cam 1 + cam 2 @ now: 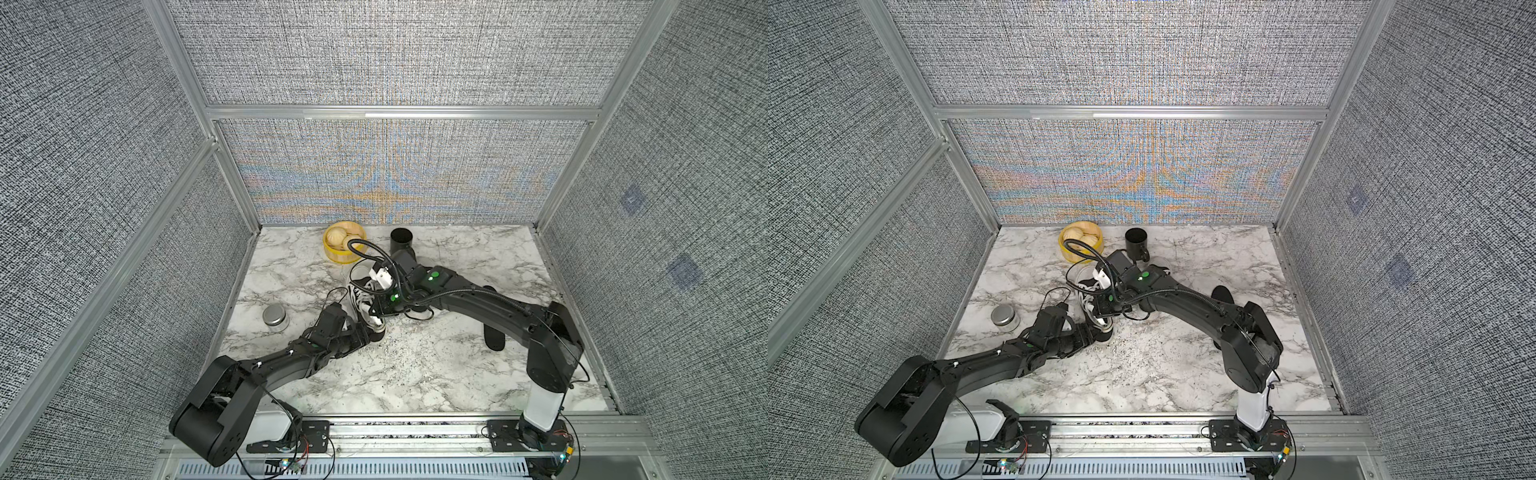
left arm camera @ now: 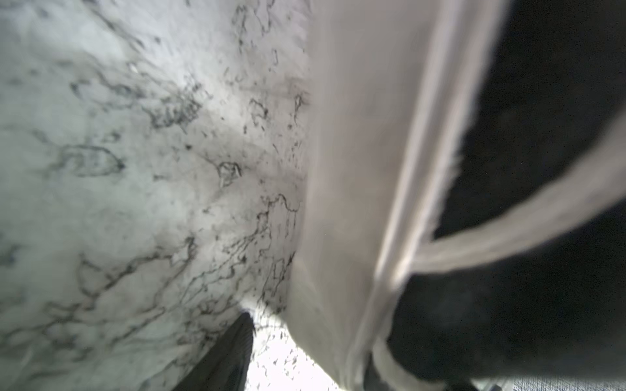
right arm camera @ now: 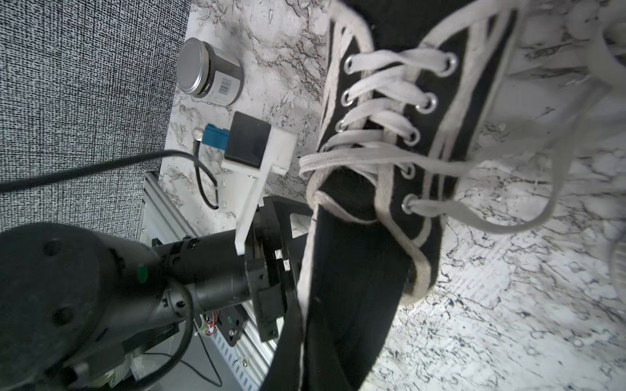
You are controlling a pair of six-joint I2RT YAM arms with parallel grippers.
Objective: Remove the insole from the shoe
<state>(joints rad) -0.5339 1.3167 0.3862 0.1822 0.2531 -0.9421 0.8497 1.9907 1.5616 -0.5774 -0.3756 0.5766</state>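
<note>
A black canvas shoe (image 1: 360, 293) (image 1: 1089, 291) with white laces and a white sole lies left of the table's middle. My right gripper (image 1: 380, 311) (image 3: 298, 365) comes down over the shoe (image 3: 389, 118) and is shut on the black insole, drawn up out of its opening. My left gripper (image 1: 374, 330) (image 2: 305, 365) stands open at the near end of the shoe (image 2: 355, 169). Its ribbed finger (image 2: 230, 352) is a little off the white sole wall. The inside of the shoe is dark.
A yellow bowl (image 1: 332, 255) of buns and a black mug (image 1: 401, 241) stand at the back. A metal tin (image 1: 275, 316) (image 3: 206, 74) sits left of the shoe. A flat black oval piece (image 1: 494, 338) lies partly under the right arm, and something white-soled (image 1: 419, 313) lies beside the shoe.
</note>
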